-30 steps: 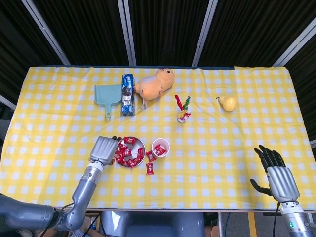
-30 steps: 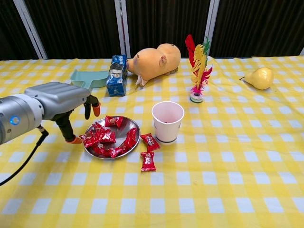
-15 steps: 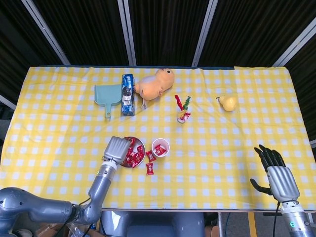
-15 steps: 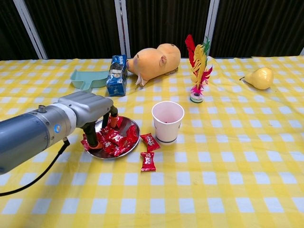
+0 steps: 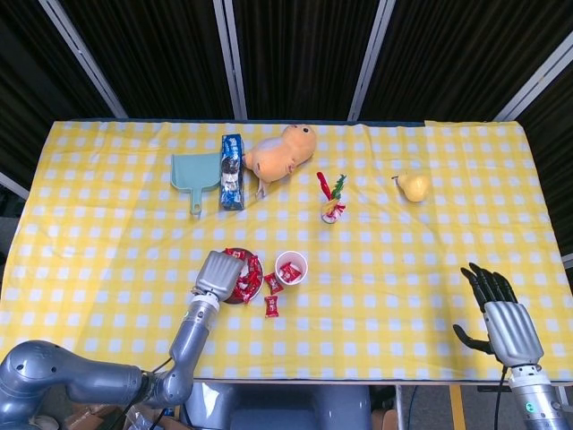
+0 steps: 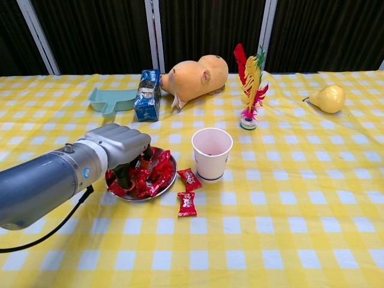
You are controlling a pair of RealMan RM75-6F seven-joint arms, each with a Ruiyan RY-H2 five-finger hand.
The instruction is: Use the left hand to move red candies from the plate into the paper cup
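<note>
Left hand (image 6: 123, 147) moved from plate's 9 o'clock edge to over plate (image 6: 166, 180), fingers down among red candies (image 6: 157, 174); grasp hidden, cannot tell if one is pinched. Pick seems underway. Paper cup (image 6: 211, 153) at plate's 3 o'clock, candy already inside. Right hand (image 5: 501, 318) idle above tabletop (image 5: 107, 233), fingers spread, holding nothing.

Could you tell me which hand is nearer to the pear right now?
Right. The right hand hovers at the table's near edge below the pear; the left hand is over the plate, far across.
</note>
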